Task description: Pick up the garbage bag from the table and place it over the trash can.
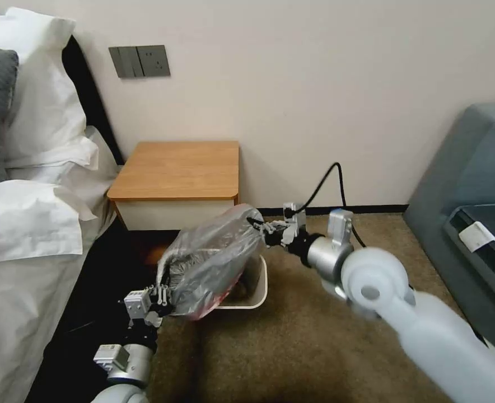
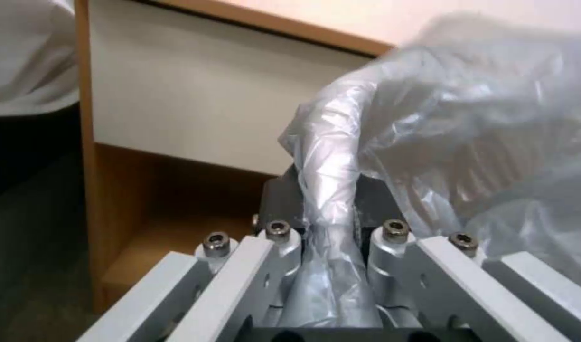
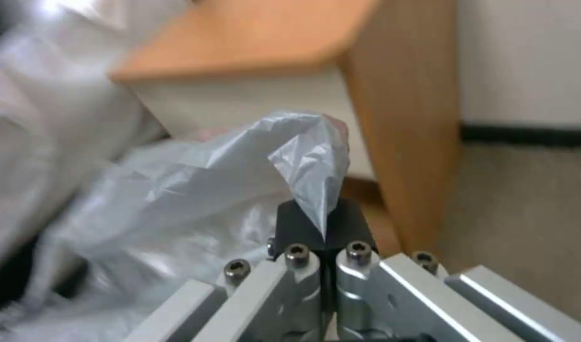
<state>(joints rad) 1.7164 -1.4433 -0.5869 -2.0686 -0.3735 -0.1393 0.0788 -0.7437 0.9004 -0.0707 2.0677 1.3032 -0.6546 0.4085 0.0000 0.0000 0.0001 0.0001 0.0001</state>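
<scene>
The garbage bag (image 1: pixel 214 260), crinkled grey plastic with a red tint low down, hangs stretched between my two grippers above the cream trash can (image 1: pixel 256 291) on the carpet. My left gripper (image 1: pixel 160 299) is shut on the bag's near left edge. In the left wrist view a twisted strand of the bag (image 2: pixel 332 213) runs between its pads. My right gripper (image 1: pixel 258 225) is shut on the bag's far right corner, and in the right wrist view a fold of the bag (image 3: pixel 303 161) is pinched at the tips. The table (image 1: pixel 180 168) stands just behind, its top bare.
A bed with white pillows (image 1: pixel 34 168) runs along the left. A grey sofa (image 1: pixel 471 196) stands at the right. A black cable (image 1: pixel 331 184) loops over my right wrist. Brown carpet (image 1: pixel 292 347) lies open in front of the bin.
</scene>
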